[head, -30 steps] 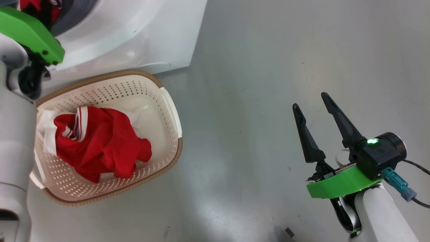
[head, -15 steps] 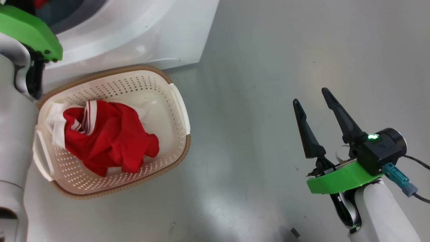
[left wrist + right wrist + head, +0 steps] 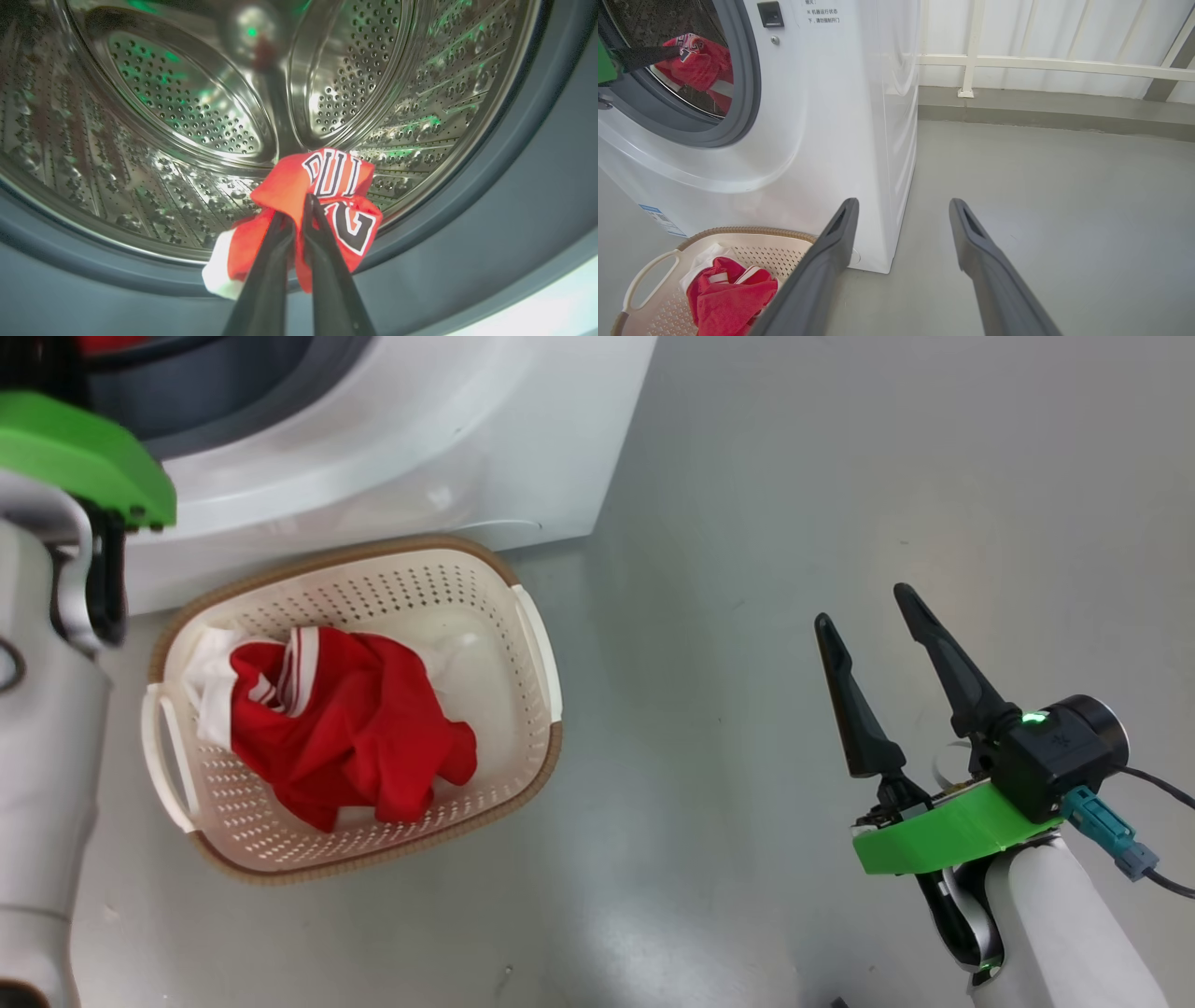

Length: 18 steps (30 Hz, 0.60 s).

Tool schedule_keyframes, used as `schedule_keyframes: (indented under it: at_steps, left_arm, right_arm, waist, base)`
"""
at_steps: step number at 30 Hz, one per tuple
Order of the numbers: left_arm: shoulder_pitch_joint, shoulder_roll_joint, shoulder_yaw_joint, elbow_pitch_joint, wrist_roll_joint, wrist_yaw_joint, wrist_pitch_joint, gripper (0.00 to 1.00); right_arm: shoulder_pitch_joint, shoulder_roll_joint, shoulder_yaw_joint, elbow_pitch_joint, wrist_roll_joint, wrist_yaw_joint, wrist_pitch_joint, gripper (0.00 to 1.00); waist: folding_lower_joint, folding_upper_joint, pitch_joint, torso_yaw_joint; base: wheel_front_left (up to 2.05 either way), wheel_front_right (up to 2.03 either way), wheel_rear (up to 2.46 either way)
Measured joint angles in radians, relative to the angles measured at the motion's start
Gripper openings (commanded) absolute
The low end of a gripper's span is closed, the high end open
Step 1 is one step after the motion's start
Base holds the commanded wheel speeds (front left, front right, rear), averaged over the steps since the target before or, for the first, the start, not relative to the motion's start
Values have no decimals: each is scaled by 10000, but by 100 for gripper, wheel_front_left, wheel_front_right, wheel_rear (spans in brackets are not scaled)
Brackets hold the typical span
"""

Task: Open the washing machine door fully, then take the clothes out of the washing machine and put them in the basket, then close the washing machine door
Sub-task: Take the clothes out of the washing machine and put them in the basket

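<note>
Pinching jersey point(image 3: 327, 186) w/ L claw point(image 3: 297, 210), tips pressed together, at drum point(image 3: 187, 107) mouth. Bunched, long axis lower-left to upper-right in wrist view (white hem low, lettering up toward drum). Farther out: R claw point(image 3: 863, 605) spread wide over floor point(image 3: 747, 476); red cloth point(image 3: 355, 737) piled in basket point(image 3: 537, 644) just beside washer point(image 3: 420, 439).

Left gripper point(image 3: 299, 207), reaching into the washing machine point(image 3: 187, 93), pinches the clothes point(image 3: 341, 182) between closed fingers. Right gripper point(image 3: 861, 609) hovers well right of that machine, fingers spread wide.

Bright even light; green glints inside washing machine point(image 3: 187, 102).
</note>
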Motion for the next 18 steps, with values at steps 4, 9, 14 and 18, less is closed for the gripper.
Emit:
schedule_keyframes:
  at_steps: [4, 9, 14, 18]
  left_arm:
    - [848, 71, 420, -1012, 148, 178, 0, 0]
    - [1843, 21, 828, -2127, 464, 274, 0, 0]
    - [2864, -178, 1156, -2972, 709, 347, 0, 0]
    - [3670, -259, 1400, -3647, 871, 433, 0, 0]
  right_arm:
    - [-1, -2, 0, 82, -2, 0, 0, 100]
    - [-1, -8, 6, 132, -2, 0, 0, 100]
    - [7, -10, 12, 265, -2, 0, 0, 100]
    - [38, -12, 31, 305, -2, 0, 0, 100]
  waist:
    - [0, 0, -169, 142]
    - [0, 0, -461, 278]
    - [0, 0, -859, 374]
    - [0, 0, -1223, 441]
  base:
    - [0, 0, 0]
    - [0, 0, 0]
    - [0, 0, 0]
    - [0, 0, 0]
